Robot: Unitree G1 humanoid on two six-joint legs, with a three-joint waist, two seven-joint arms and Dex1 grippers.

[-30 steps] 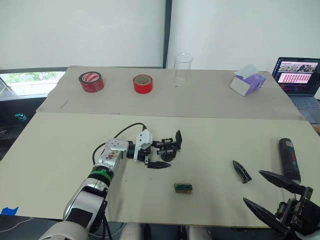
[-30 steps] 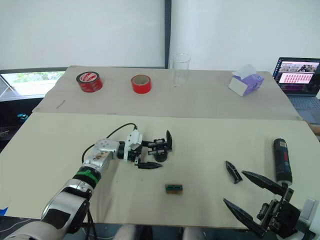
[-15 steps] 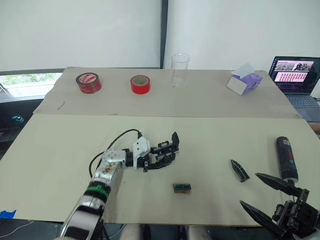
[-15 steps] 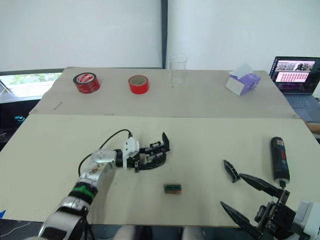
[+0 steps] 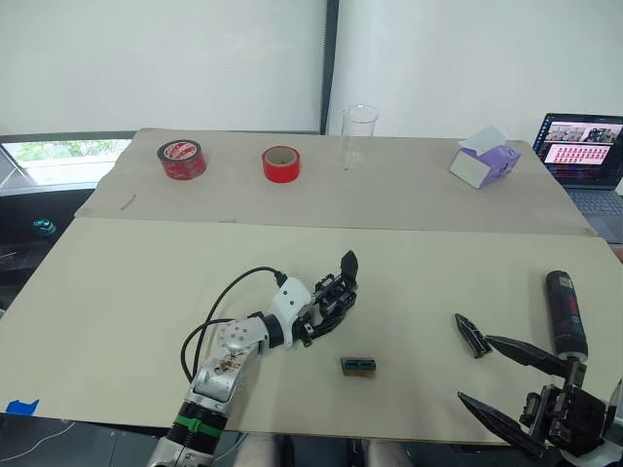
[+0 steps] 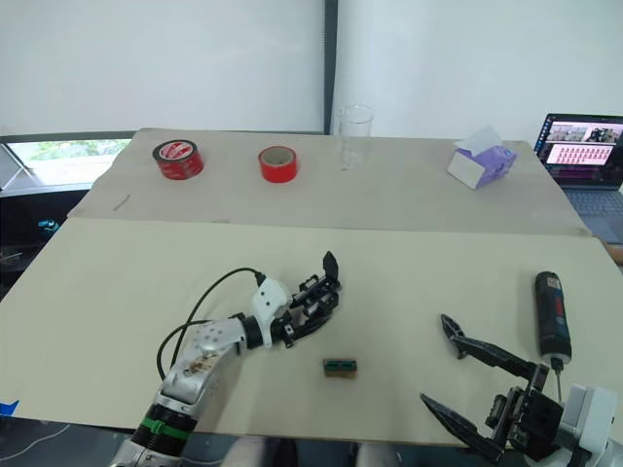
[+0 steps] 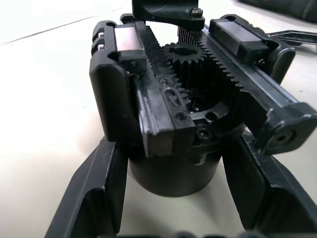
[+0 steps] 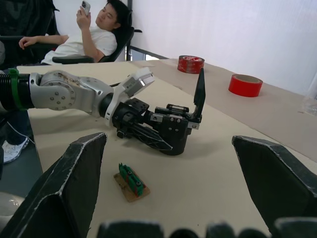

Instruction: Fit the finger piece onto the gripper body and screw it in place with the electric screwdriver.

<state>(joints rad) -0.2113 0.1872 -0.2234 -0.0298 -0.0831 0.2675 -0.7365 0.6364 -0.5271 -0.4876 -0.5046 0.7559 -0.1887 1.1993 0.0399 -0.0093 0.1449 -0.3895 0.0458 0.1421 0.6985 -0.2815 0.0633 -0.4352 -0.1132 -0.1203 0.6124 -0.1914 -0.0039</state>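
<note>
The gripper body, a black block of racks and a gear with one pointed finger sticking up, sits mid-table. My left gripper is shut on it. In the left wrist view my two fingers press on either side of its round base. The finger piece lies flat on the table to the right. Just past it, near the right edge, lies the electric screwdriver. My right gripper hovers open at the near right, its upper fingertip close to the finger piece.
A small green-and-brown block lies in front of the gripper body. On the far table stand two red tape rolls, a clear beaker, a purple tissue box and a laptop. A seated person is beyond the table's left side.
My left gripper's fingers, spread beside the gripper body a second ago, have closed on it and turned it slightly. The right gripper stays open in about the same place.
</note>
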